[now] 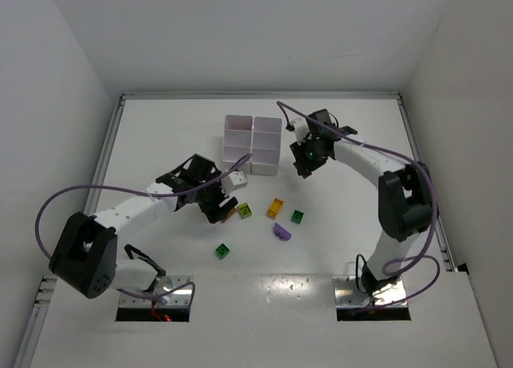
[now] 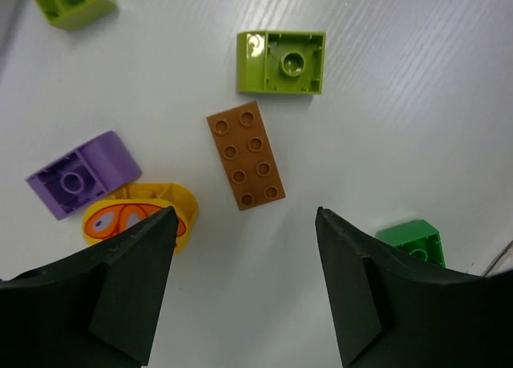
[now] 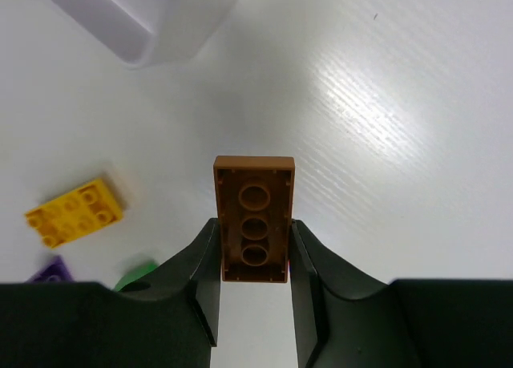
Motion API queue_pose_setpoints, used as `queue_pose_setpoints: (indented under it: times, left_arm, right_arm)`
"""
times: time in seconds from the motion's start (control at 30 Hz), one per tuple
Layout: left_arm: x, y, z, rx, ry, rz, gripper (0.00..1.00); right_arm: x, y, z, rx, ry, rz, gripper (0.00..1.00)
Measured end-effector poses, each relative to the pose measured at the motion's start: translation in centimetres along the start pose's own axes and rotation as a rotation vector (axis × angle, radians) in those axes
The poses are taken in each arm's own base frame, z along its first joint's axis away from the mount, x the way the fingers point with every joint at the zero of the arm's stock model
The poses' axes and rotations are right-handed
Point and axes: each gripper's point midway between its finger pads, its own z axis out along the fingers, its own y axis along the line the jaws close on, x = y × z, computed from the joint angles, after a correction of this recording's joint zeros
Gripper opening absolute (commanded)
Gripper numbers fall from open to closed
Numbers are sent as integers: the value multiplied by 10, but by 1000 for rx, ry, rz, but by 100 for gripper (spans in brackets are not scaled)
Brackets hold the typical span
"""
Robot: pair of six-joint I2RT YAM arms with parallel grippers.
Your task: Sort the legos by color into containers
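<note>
Nearest the bases, the left end effector (image 2: 244, 213) hangs spread and empty over loose plastic legos on the white counter (image 2: 417, 87). A flat brown eight-stud brick (image 2: 247, 155) lies just ahead of it, slightly skewed. Farther out, the right end effector (image 3: 253, 233) is pinching a second brown brick (image 3: 254, 193), its long axis pointing straight out past the fingers. The white plastic grid tray of containers (image 1: 266, 153) sits just to its left, so the right arm's close. No readable writing anywhere.

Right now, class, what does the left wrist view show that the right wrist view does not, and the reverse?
Only left wrist: a yellow orange-printed plastic piece and the open left gripper. Only right wrist: a white plastic container's corner and a brown brick pinched by the right gripper. Both: the white table and a purple brick, but not the same one.
</note>
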Motion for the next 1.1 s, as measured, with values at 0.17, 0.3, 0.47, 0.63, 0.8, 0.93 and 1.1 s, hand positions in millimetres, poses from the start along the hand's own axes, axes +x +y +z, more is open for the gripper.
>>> queue_pose_setpoints:
  times: [0.17, 0.3, 0.47, 0.63, 0.8, 0.93, 1.1]
  left_arm:
    - [21, -2, 15, 30, 105, -26, 77]
    - [17, 6, 21, 4, 135, -24, 77]
    - [11, 16, 31, -14, 152, -21, 77]
    - [14, 9, 40, 9, 183, -10, 77]
    - [21, 4, 47, 28, 213, -10, 76]
    - [26, -2, 52, 43, 237, -18, 76]
    - [36, -4, 61, 54, 279, -29, 68]
  right_arm:
    - [-38, 3, -36, 1, -120, -17, 4]
    - [-50, 4, -46, -5, -152, -16, 4]
    - [-48, 5, -47, -10, -141, -1, 4]
    - [-45, -1, -48, -4, -135, 19, 4]
    - [-43, -12, -50, 10, -137, 53, 4]
    - [-45, -22, -53, 23, -147, 83, 4]
    - [-52, -31, -59, 38, -169, 103, 4]
